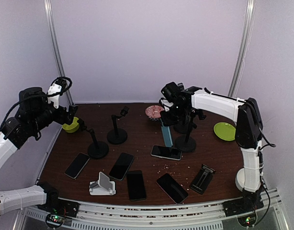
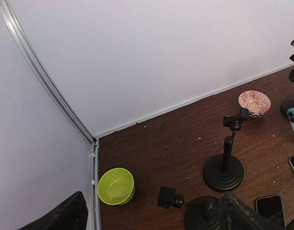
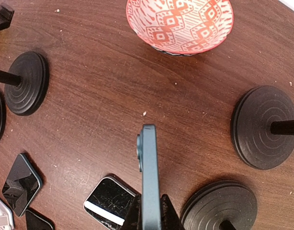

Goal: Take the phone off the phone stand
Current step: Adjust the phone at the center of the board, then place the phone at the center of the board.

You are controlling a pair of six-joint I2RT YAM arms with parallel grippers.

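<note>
right gripper clenched on teal phone edge | left gripper spread, empty | risk: thin pinch slips, phone drops onto black phone below

The top external view looks down from above and behind the arm bases toward the back wall, far enough off to take in the whole table. The left wrist view sits high over the table's left side, angled down toward the rear left corner. The right wrist view hangs close above the tabletop, facing almost straight down (a teal phone stands edge-on in it). All three show the red patterned bowl; the first two share the green bowl.
</note>
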